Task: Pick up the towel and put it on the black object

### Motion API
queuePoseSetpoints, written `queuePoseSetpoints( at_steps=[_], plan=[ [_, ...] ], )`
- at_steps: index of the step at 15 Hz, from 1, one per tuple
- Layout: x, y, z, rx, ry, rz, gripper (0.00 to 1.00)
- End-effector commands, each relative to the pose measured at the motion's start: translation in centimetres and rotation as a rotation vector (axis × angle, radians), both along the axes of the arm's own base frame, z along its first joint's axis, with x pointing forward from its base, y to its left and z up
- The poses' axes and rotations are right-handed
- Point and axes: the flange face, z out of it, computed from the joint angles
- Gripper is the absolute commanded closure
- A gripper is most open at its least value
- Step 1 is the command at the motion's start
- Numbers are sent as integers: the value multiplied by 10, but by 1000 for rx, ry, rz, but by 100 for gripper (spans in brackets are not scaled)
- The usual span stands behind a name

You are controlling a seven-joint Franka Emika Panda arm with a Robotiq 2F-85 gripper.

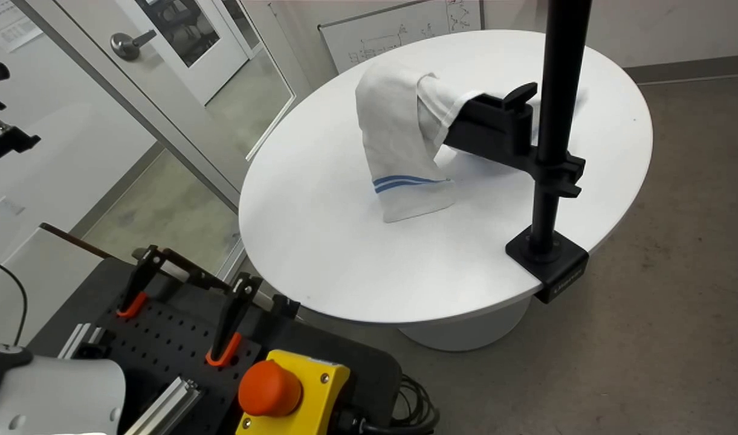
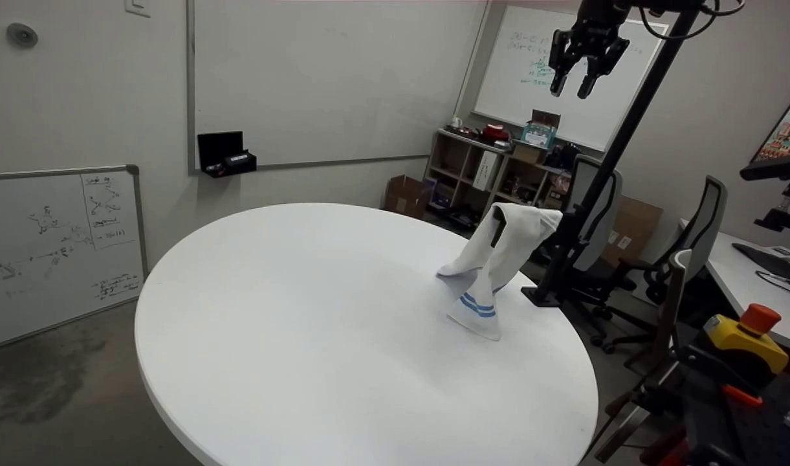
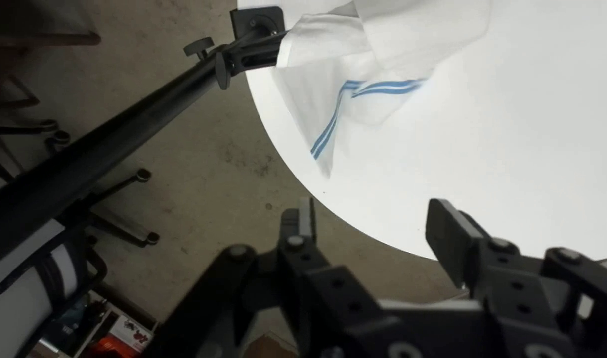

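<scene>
The white towel [image 1: 393, 133] with blue stripes hangs draped over the black arm [image 1: 486, 130] of a stand clamped to the round table. Its ends hang down to or near the tabletop. The towel also shows in an exterior view [image 2: 521, 239] and in the wrist view [image 3: 417, 35]. It covers the outer part of the black arm, whose inner end shows in the wrist view [image 3: 263, 52]. My gripper [image 2: 570, 90] is high above the table, apart from the towel. In the wrist view its fingers [image 3: 370, 214] are spread with nothing between them.
The black pole [image 1: 559, 90] rises from a clamp base [image 1: 547, 257] at the edge of the white round table [image 1: 320, 254]. A yellow box with a red button [image 1: 293, 393] and clamps sit on the dark robot bench. Chairs and shelves [image 2: 462, 162] stand behind the pole.
</scene>
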Motion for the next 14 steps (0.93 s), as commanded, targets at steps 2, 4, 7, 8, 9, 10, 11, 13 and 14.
queuePoseSetpoints(
  at_steps=[2,4,7,8,9,10,11,13,14],
  plan=[
    [18,8,-32,-17,61,27,2],
    [23,12,-44,30,88,86,0],
    [32,11,-72,139,138,169,0],
    [32,10,-78,160,147,189,0],
    [32,10,-82,178,156,209,0],
    [30,9,-83,190,163,223,0],
    [29,8,-86,207,173,237,0],
    [24,8,-87,240,200,266,0],
    [27,5,-94,217,187,227,0]
  ],
)
